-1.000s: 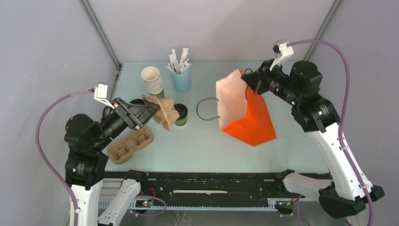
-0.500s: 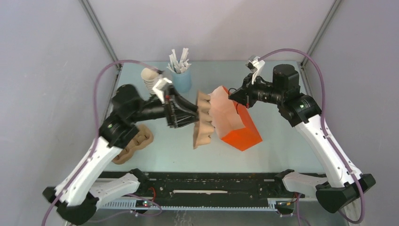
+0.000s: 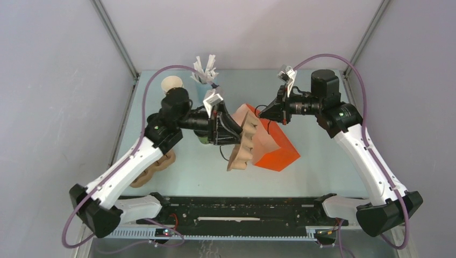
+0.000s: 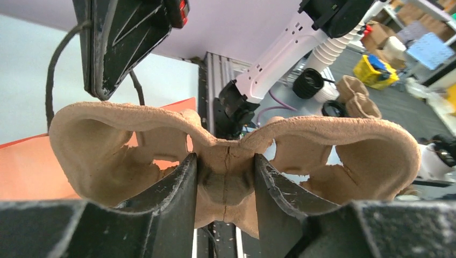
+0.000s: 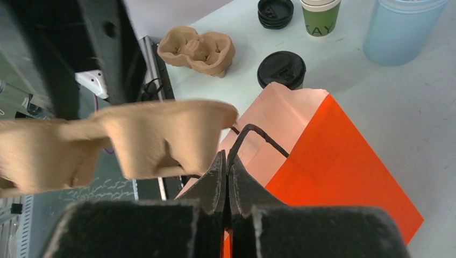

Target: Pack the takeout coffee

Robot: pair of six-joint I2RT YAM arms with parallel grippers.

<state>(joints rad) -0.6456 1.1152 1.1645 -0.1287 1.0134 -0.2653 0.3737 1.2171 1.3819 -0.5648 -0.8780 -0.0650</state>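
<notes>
view: top external
left gripper (image 3: 235, 135): partly closed, clamped on a pulp cup carrier (image 3: 244, 146) held on edge above mid-table
orange paper bag (image 3: 279, 150): tipped over at 3 o'clock of the carrier, pale inside of its mouth facing 9 o'clock, right at the carrier
right gripper (image 3: 262, 114): closed tight at the bag's upper edge, at 12 o'clock of the bag
second carrier (image 3: 153, 166): flat on the table (image 3: 322, 156) at 8 o'clock, partly under the left arm
cup stack (image 3: 172, 83): far edge, 11 o'clock
light blue cup of white sticks (image 3: 205, 80): far edge, near 12 o'clock, partly behind the left arm

view: left wrist
left gripper: one finger on each side of the carrier's cracked centre rib, squeezing it
carrier wells: one at 9 o'clock, one at 3 o'clock of the grip
bag: orange sheet behind the carrier at 8 o'clock
black cord handle (image 4: 51, 80): looping up at 10 o'clock

view: right wrist
right gripper: fully closed, pinching the black cord handle
takeout coffee (image 5: 281, 69): upright on the table, black lid on, at 12 o'clock just beside the bag's mouth, outside the bag
held carrier: at 9 o'clock, in front of the bag's mouth
spare black lids (image 5: 275, 12): far side at 12 o'clock, well apart from the bag
</notes>
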